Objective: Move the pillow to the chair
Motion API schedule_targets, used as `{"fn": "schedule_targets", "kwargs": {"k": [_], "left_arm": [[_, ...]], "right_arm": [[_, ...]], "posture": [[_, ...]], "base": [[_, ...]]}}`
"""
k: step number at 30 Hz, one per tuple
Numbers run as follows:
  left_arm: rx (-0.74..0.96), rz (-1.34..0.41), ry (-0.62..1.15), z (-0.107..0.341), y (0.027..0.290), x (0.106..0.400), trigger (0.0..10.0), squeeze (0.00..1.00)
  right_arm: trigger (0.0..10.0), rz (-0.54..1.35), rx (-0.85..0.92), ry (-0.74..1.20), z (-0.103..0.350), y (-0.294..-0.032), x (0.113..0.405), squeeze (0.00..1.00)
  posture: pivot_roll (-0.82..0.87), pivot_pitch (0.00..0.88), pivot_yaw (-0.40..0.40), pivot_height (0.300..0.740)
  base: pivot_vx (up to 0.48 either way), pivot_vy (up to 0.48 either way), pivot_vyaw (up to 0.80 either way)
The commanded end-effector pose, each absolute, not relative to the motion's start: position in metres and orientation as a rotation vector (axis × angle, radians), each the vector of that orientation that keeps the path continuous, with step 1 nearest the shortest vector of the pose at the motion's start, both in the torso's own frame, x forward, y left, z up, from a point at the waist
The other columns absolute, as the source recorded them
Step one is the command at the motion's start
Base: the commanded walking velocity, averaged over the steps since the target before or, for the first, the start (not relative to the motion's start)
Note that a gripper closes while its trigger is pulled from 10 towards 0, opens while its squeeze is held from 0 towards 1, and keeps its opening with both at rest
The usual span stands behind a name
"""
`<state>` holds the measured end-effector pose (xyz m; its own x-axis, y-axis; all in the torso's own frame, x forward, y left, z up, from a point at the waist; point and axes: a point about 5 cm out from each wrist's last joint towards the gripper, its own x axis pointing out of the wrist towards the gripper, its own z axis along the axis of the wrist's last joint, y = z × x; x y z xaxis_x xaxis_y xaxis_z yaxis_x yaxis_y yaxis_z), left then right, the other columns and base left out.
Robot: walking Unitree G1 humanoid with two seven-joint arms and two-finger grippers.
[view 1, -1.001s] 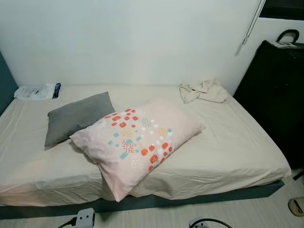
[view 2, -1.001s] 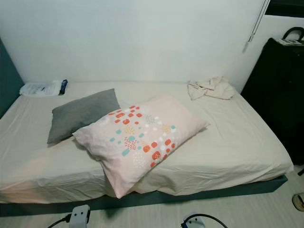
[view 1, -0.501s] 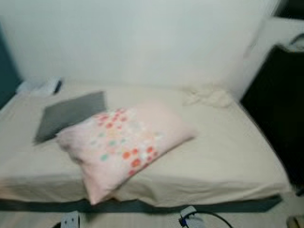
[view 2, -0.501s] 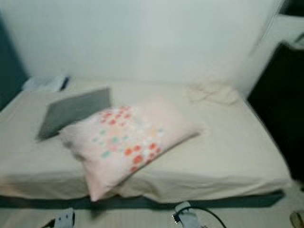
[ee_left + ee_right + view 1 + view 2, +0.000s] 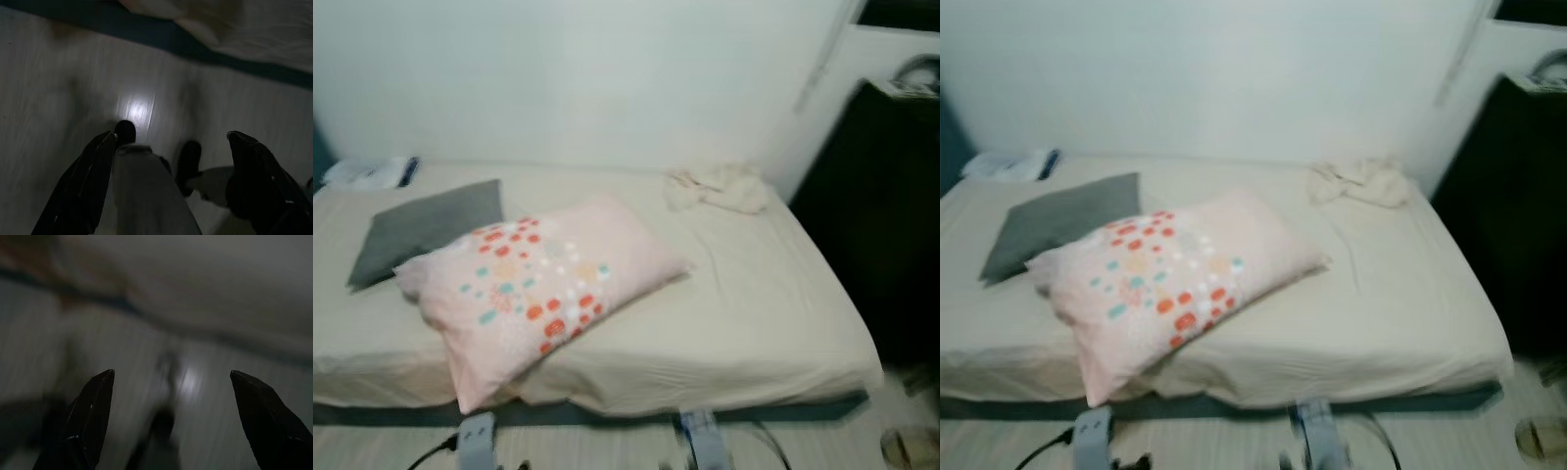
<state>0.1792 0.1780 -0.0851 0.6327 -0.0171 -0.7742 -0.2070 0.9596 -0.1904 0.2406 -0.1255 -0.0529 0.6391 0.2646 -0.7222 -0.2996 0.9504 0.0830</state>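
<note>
Nearest the camera, both arms hang low over the pale floor (image 5: 73, 73) in front of the bed. In the left wrist view the left gripper (image 5: 171, 181) has its jaws spread wide and released, with nothing between them but floor and the robot's own dark feet; the bed's teal base crosses the far part of that picture. In the right wrist view the right gripper (image 5: 171, 421) likewise has its jaws parted and grasps nothing, the scene behind being blurred floor and bed edge.

The pillow (image 5: 533, 284), pink with red, teal and white dots, lies on the near left part of the bed (image 5: 764, 313). Its long axis runs diagonally: one corner droops over the near edge toward the robot's left, and the opposite corner points toward the middle of the mattress, to the right and farther back. Its far left end overlaps a flat grey pillow (image 5: 426, 227) lying behind it.

The bedsheet is beige and wrinkled. Farther back, a crumpled cloth (image 5: 717, 188) sits near the wall (image 5: 587, 78), and a white packet (image 5: 367, 171) lies at the far left corner. A dark cabinet (image 5: 886, 215) stands right of the bed.
</note>
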Motion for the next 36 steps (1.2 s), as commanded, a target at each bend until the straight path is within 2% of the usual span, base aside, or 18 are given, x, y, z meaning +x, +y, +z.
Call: {"fn": "schedule_targets", "kwargs": {"k": [1, 11, 19, 23, 26, 31, 36], "left_arm": [[-0.265, 0.13, 0.924, -0.091, 0.183, 0.167, 10.0, 0.0], [-0.259, 0.118, 0.912, -0.09, 0.184, 0.168, 10.0, 0.0], [-0.262, 0.125, 0.881, -0.085, 0.185, 0.177, 10.0, 0.0], [-0.212, 0.071, 0.872, -0.084, 0.18, 0.18, 10.0, 0.0], [-0.123, -0.053, 0.869, -0.082, 0.168, 0.184, 10.0, 0.0], [-0.126, -0.064, 0.866, -0.082, 0.167, 0.186, 10.0, 0.0], [-0.147, -0.076, 0.858, -0.081, 0.166, 0.186, 10.0, 0.0]], "right_arm": [[10.0, 0.306, -0.034, 0.895, -0.066, -0.132, 0.221, 0.0], [10.0, 0.325, 0.004, 0.912, -0.07, -0.139, 0.214, 0.0], [10.0, 0.329, -0.013, 0.905, -0.069, -0.142, 0.214, 0.0], [10.0, 0.295, -0.013, 0.911, -0.07, -0.144, 0.213, 0.0], [10.0, 0.286, -0.031, 0.916, -0.071, -0.144, 0.213, 0.0], [10.0, 0.294, -0.002, 0.92, -0.071, -0.144, 0.212, 0.0], [10.0, 0.313, -0.036, 0.919, -0.071, -0.144, 0.212, 0.0]], "posture": [[0.01, 0.028, -0.056, 0.738], [0.0, 0.016, -0.048, 0.738], [-0.01, 0.014, -0.045, 0.738], [-0.01, 0.015, -0.044, 0.738], [-0.01, 0.017, -0.043, 0.738], [-0.01, 0.018, -0.039, 0.738], [-0.02, 0.025, -0.035, 0.738]], "base": [[0.0, 0.0, 0.0], [0.0, 0.0, 0.0], [0.126, 0.0, 0.73], [0.0, 0.0, 0.0], [0.0, 0.0, 0.0], [0.0, 0.0, 0.0], [0.0, 0.0, 0.77]]}}
